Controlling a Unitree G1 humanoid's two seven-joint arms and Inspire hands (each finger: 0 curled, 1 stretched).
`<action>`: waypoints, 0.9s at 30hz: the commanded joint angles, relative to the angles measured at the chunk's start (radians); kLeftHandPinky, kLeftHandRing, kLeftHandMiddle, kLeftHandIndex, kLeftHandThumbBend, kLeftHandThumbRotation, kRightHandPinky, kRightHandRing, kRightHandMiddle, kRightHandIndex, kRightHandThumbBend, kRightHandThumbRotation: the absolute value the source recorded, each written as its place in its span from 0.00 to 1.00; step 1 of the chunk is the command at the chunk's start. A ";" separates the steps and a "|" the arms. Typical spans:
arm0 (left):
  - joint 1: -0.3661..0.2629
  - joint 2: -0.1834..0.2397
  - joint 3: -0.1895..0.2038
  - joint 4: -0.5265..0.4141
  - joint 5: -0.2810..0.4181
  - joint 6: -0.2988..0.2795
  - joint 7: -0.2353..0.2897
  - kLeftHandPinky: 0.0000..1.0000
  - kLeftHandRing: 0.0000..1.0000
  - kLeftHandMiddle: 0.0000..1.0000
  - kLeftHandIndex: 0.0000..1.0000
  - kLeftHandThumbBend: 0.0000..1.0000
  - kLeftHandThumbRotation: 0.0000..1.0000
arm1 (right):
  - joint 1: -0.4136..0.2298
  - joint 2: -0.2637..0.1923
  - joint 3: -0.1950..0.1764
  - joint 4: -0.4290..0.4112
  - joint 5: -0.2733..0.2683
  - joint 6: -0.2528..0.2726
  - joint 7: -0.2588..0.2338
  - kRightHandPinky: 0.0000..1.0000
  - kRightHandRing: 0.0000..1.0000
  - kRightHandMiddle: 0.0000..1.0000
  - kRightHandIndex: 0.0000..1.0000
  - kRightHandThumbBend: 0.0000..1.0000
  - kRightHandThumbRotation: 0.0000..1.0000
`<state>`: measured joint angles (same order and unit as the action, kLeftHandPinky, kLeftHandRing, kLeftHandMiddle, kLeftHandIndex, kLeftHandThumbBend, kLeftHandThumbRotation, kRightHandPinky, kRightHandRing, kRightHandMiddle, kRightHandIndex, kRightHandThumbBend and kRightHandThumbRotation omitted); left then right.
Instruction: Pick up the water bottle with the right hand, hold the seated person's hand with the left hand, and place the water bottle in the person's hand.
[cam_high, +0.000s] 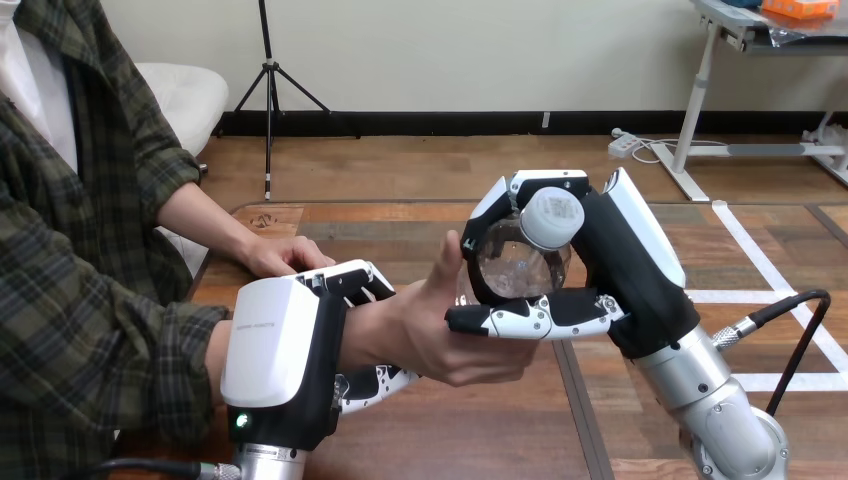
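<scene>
A clear water bottle (525, 258) with a white cap points toward the camera at the middle of the view. My right hand (620, 270) is shut on it, fingers curled round its body from above and below. The person's hand (450, 335) is wrapped round the bottle from the left, its back toward the camera, its thumb raised against the bottle's side. My left hand (285, 355) is on the person's wrist, fingers over the top and thumb underneath it. The person's other hand (280, 255) rests flat on the table farther back at the left.
The wooden table (480, 430) spreads below both hands. White tape lines (765, 265) cross it at the right. A black cable (800, 330) loops up beside my right forearm. The person sits close at the left edge.
</scene>
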<state>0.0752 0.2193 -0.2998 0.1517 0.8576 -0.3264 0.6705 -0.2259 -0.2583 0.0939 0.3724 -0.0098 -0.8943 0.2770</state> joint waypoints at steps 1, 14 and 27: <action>-0.066 -0.010 -0.021 -0.017 -0.003 -0.030 0.003 0.26 0.29 0.34 0.37 0.91 0.00 | -0.026 0.011 -0.005 -0.072 0.035 -0.006 0.007 0.31 0.35 0.39 0.39 0.71 0.00; -0.065 -0.011 -0.019 -0.017 -0.006 -0.034 0.002 0.25 0.29 0.34 0.37 0.91 0.00 | -0.017 0.011 -0.001 -0.087 0.048 0.000 0.022 0.29 0.34 0.38 0.38 0.71 0.00; -0.067 -0.011 -0.017 -0.013 -0.003 -0.036 0.010 0.26 0.29 0.34 0.37 0.91 0.00 | -0.011 0.021 0.001 -0.103 0.076 0.008 0.051 0.32 0.36 0.39 0.38 0.70 0.00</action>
<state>0.0753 0.2198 -0.2994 0.1517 0.8577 -0.3335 0.6707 -0.2144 -0.2410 0.1007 0.3504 0.0327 -0.8773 0.3193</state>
